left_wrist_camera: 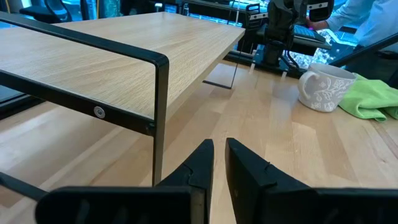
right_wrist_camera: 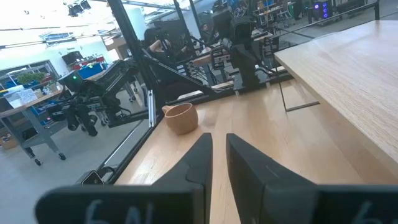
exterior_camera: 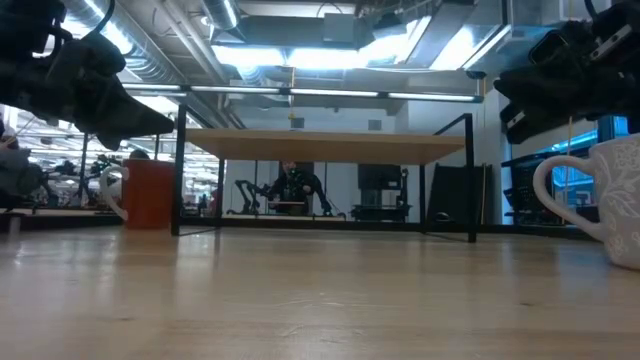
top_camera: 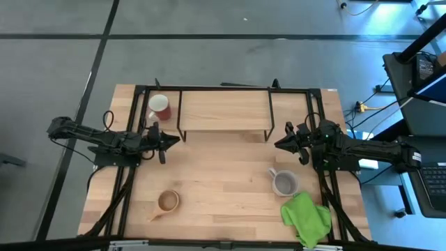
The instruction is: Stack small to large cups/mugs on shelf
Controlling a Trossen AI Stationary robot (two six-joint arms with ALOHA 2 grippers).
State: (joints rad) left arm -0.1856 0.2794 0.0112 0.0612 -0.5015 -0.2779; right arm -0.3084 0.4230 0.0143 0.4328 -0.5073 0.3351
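The shelf (top_camera: 224, 111) stands on black legs at the table's far middle, its board bare. The red mug (top_camera: 159, 107) stands on the tabletop just left of the shelf. Near the right edge, the grey mug (top_camera: 284, 183) sits upright on the table. The tan wooden cup (top_camera: 167, 202) rests on the table near the front left. My left gripper (top_camera: 174, 139) hovers shut by the shelf's near left leg, touching nothing. My right gripper (top_camera: 279, 144) hovers slightly open by the shelf's near right leg, also touching nothing.
A green cloth (top_camera: 306, 217) lies crumpled at the near right corner, next to the grey mug. Black frame rails (top_camera: 125, 181) run along both table sides. The tabletop between the wooden cup and the grey mug is bare wood (top_camera: 223, 181).
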